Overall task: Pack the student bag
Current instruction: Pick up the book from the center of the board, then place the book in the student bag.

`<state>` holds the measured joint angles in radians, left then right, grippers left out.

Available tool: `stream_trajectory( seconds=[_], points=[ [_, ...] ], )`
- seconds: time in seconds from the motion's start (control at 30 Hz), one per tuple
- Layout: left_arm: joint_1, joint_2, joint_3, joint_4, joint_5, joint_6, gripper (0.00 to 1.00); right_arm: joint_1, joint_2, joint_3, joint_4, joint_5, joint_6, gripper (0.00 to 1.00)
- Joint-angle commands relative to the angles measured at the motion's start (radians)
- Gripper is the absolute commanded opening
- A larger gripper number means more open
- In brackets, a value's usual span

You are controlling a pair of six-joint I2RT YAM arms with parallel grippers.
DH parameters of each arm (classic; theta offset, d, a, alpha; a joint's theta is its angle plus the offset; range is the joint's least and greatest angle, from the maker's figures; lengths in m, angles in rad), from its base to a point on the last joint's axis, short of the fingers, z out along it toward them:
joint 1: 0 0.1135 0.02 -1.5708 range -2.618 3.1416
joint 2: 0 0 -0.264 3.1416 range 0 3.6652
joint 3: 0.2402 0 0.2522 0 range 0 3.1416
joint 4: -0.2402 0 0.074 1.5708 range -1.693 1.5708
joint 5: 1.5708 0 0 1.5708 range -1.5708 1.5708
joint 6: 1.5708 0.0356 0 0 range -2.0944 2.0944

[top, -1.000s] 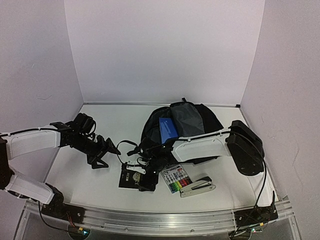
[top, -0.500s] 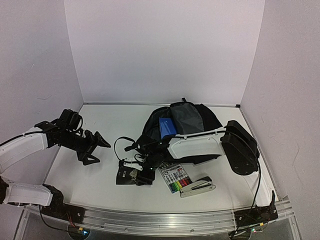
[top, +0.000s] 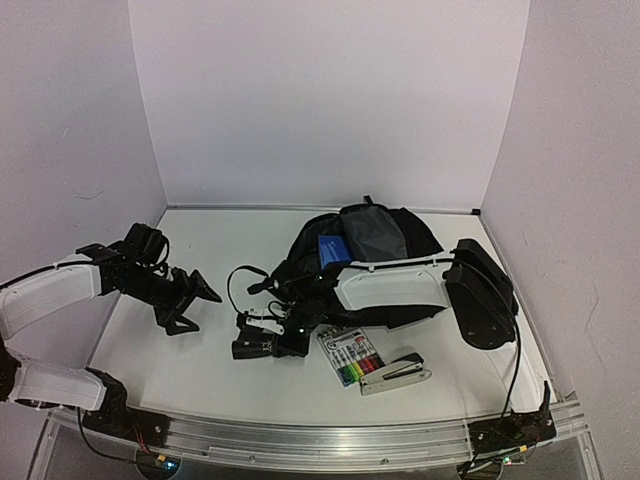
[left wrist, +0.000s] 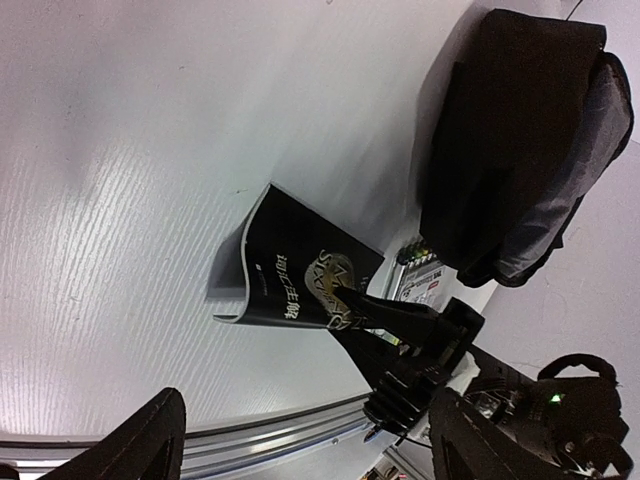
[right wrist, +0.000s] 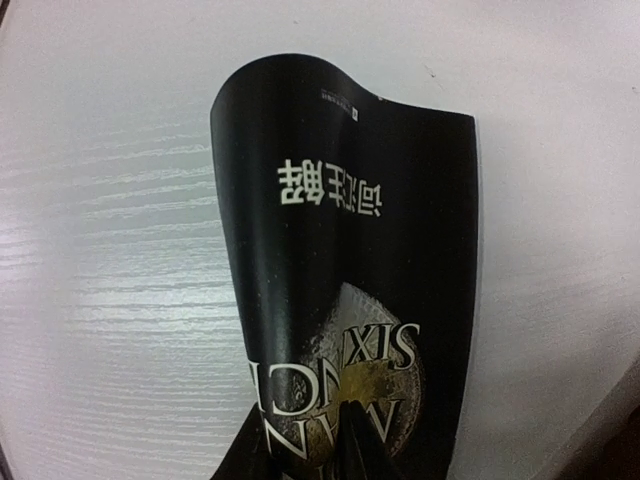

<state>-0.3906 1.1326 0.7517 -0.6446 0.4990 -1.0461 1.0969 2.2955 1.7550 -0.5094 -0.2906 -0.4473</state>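
Just in front of the student bag (top: 385, 235), which is unmoved at the far centre of the table (top: 220, 235), the right gripper (top: 272, 338) has dragged the black booklet (top: 248, 348) leftward and closed on its edge. The cover is curled up and the lower finger is hidden beneath it. Bag mouth shows grey lining and part of a blue book (top: 335, 255); its near side is hidden behind the right arm (top: 390, 285). Left gripper (top: 192, 308) has drawn back left, jaws wide, empty; marker pack (top: 355, 358) and stapler (top: 395, 372) lie near the front, print unreadable.
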Motion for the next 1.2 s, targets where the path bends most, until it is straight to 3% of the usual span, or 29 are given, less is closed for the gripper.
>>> stream_trajectory(
  seconds=[0.0, 0.23, 0.57, 0.8, 1.0, 1.17],
  points=[
    [0.01, 0.036, 0.051, 0.02, 0.011, 0.033, 0.84, 0.004, -0.058, 0.084, -0.178, -0.06, 0.052, 0.19],
    [0.051, 0.069, 0.12, -0.013, -0.006, 0.076, 0.84, -0.012, -0.203, 0.114, -0.201, -0.097, 0.066, 0.19],
    [0.065, 0.15, 0.182, -0.006, 0.007, 0.097, 0.84, -0.232, -0.322, 0.169, -0.192, -0.164, 0.273, 0.18],
    [0.067, 0.208, 0.225, 0.001, 0.015, 0.105, 0.84, -0.306, -0.308, 0.124, -0.125, 0.078, 0.371, 0.21],
    [0.067, 0.225, 0.247, -0.016, 0.013, 0.109, 0.83, -0.318, -0.216, 0.123, -0.084, 0.187, 0.532, 0.23],
    [0.067, 0.217, 0.274, -0.061, 0.001, 0.113, 0.83, -0.319, -0.119, 0.15, -0.078, 0.28, 0.651, 0.31]
  ],
)
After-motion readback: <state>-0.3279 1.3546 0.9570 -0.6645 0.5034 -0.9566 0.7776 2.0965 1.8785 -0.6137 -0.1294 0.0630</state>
